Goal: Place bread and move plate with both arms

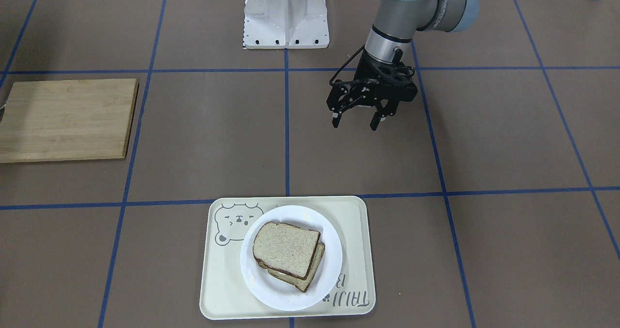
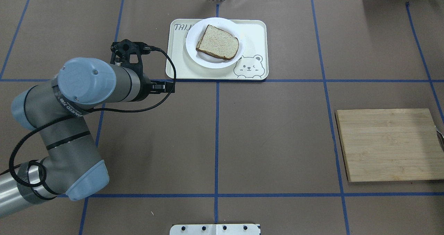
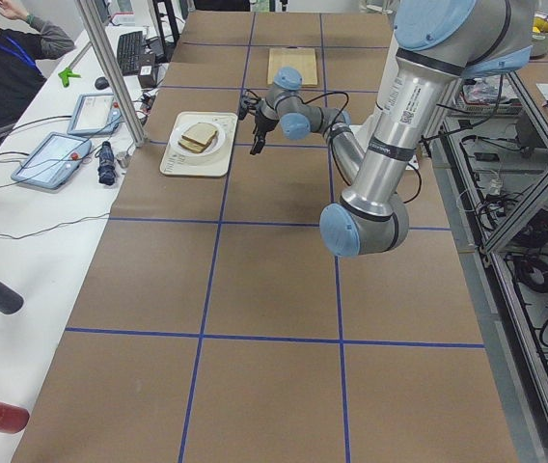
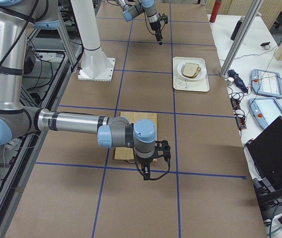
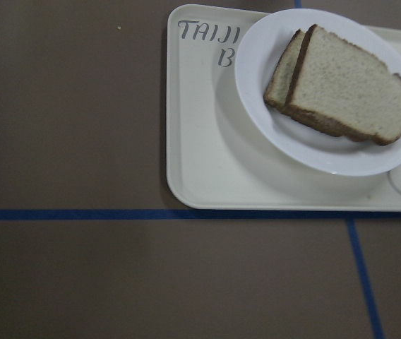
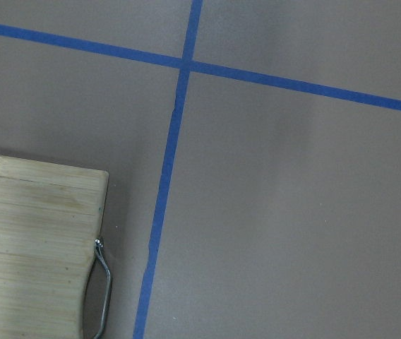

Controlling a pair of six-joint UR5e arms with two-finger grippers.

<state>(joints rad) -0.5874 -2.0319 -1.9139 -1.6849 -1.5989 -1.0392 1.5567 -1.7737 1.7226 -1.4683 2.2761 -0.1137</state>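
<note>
Left gripper (image 1: 354,123): jaws apart, empty, hanging over bare worktop (image 1: 484,139) and short of the tray (image 1: 218,289). Plate (image 1: 261,289) sits on the tray. Bread (image 1: 286,248) lies on the plate, stacked on a second slice (image 1: 317,265). Cutting board (image 2: 388,144) off to the right, well apart. Right gripper (image 4: 150,171) hangs by the board; can't tell whether it's open or closed. My read: bread placement done, and the plate move looks done if the tray is the target.
</note>
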